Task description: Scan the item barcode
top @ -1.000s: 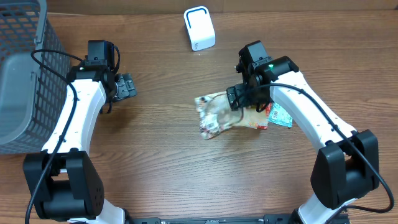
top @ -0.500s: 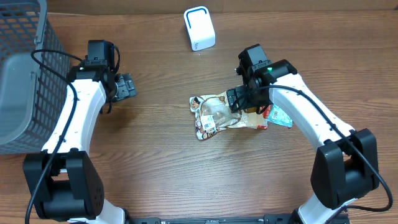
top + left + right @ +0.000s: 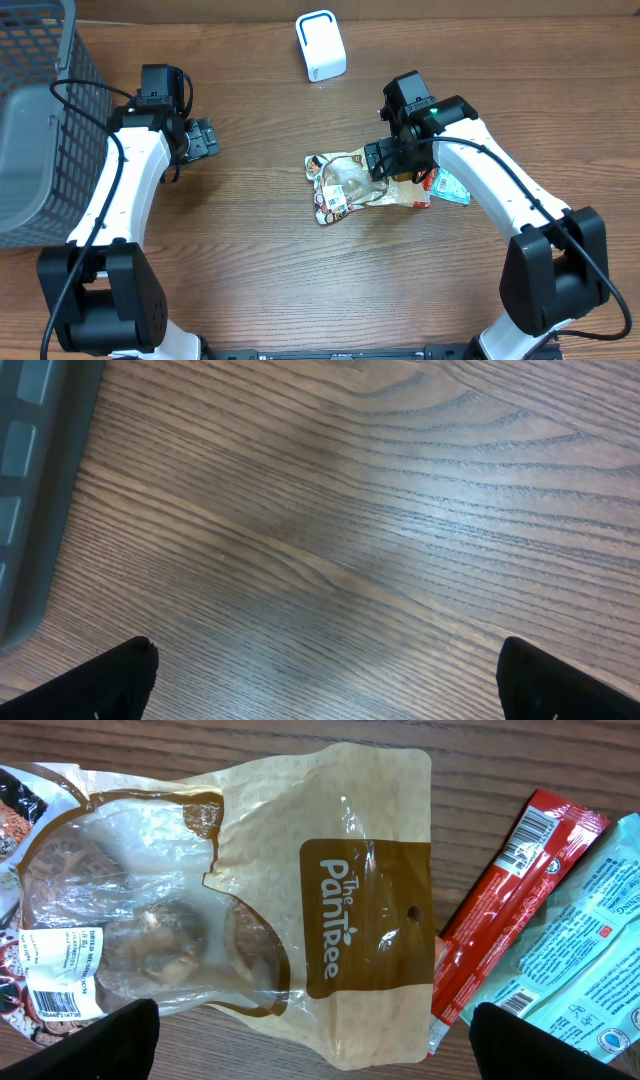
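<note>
Grey plastic mesh basket (image 3: 40,100) at the far left edge of the brown wood-grain table (image 3: 250,290). Long red foil snack packet (image 3: 510,900) lies flat on the right side. Teal printed plastic packet (image 3: 575,970) lies just beside it, edges touching or overlapping, can't tell which. Barcodes visible on both.

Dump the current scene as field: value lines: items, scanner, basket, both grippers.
pouch: tan Pantree bag, flat on table, under right gripper
label: white barcode sticker at pouch's clear end, facing up
other items: red packet, teal packet, beside pouch
white device: far edge, likely scanner
basket: far left
left gripper: open, empty, over bare table
right gripper: open, holding nothing
</note>
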You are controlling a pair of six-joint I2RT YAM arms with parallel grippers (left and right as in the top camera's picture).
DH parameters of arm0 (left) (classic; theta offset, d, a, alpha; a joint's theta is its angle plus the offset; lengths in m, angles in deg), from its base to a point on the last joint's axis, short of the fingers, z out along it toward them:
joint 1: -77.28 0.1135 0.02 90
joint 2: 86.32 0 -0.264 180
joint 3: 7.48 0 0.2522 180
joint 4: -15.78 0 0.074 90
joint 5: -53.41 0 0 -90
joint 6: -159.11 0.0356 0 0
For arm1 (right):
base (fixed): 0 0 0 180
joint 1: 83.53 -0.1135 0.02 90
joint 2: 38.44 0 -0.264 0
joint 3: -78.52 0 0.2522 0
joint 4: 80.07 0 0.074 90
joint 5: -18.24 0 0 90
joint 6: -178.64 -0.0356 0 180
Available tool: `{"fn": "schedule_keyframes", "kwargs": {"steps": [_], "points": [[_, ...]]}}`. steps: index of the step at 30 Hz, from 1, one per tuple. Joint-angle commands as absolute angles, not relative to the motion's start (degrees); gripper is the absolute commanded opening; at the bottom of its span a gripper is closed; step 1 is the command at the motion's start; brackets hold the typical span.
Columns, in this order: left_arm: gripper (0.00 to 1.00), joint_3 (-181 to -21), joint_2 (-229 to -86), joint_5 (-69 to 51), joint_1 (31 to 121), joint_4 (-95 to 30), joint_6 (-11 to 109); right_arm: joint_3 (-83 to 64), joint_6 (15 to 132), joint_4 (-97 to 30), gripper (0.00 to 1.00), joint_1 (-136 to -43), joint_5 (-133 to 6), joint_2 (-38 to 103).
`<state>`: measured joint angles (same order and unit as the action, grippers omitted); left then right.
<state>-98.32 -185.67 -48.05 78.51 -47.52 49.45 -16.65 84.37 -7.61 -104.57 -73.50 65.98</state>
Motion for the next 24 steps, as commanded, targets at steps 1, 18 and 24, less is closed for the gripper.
{"fn": "schedule_keyframes", "kwargs": {"steps": [1,18,24], "points": [[1.0,-99.2,-186.0,-49.0,78.5,-47.4,49.8,-16.4,84.3,-7.8,1.0,-104.3,-73.8,65.9],[1.0,-99.2,-186.0,-49.0,78.5,-47.4,49.8,-16.3,84.3,-8.0,1.0,-105.6,-73.6,62.0],[1.0,-99.2,-186.0,-49.0,78.5,-47.4,49.8,-16.3,84.3,-7.9,1.0,-106.4,-73.6,53.6]]}}
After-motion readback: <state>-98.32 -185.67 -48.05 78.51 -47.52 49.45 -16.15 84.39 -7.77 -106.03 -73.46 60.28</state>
